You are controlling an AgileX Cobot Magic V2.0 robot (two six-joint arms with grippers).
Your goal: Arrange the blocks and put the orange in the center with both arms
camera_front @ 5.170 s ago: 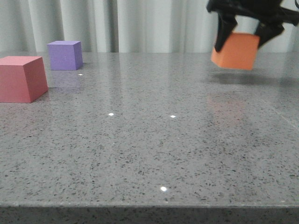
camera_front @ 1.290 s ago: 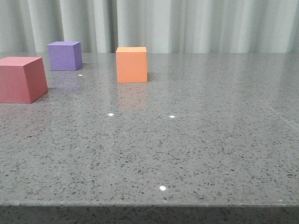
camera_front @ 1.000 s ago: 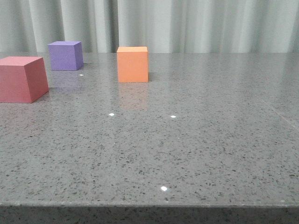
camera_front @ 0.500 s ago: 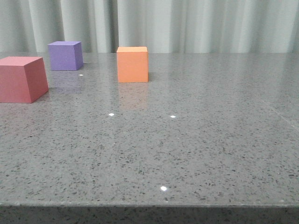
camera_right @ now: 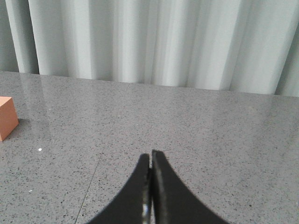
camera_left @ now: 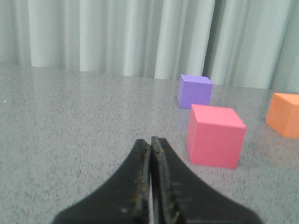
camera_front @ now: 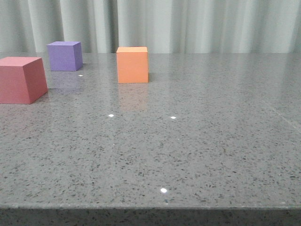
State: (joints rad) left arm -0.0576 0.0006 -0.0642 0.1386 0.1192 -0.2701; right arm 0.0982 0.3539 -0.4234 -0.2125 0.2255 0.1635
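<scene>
In the front view the orange cube (camera_front: 132, 64) stands alone on the grey table, near the middle at the back. The purple cube (camera_front: 65, 55) sits at the far left and the pinkish-red cube (camera_front: 21, 79) nearer at the left edge. No gripper shows in the front view. In the left wrist view my left gripper (camera_left: 150, 141) is shut and empty, short of the pinkish-red cube (camera_left: 215, 136), with the purple cube (camera_left: 195, 91) and the orange cube (camera_left: 284, 120) beyond. In the right wrist view my right gripper (camera_right: 150, 155) is shut and empty; the orange cube (camera_right: 6, 116) shows at the picture's edge.
The speckled grey stone table (camera_front: 188, 141) spreads to a near front edge. Pale curtains (camera_front: 197, 23) hang behind it. A thin seam line (camera_right: 91, 179) runs across the table surface in the right wrist view.
About ten seconds ago the right gripper held the orange cube aloft at the right. Since then the cube stands on the table, and over the last second nothing has moved.
</scene>
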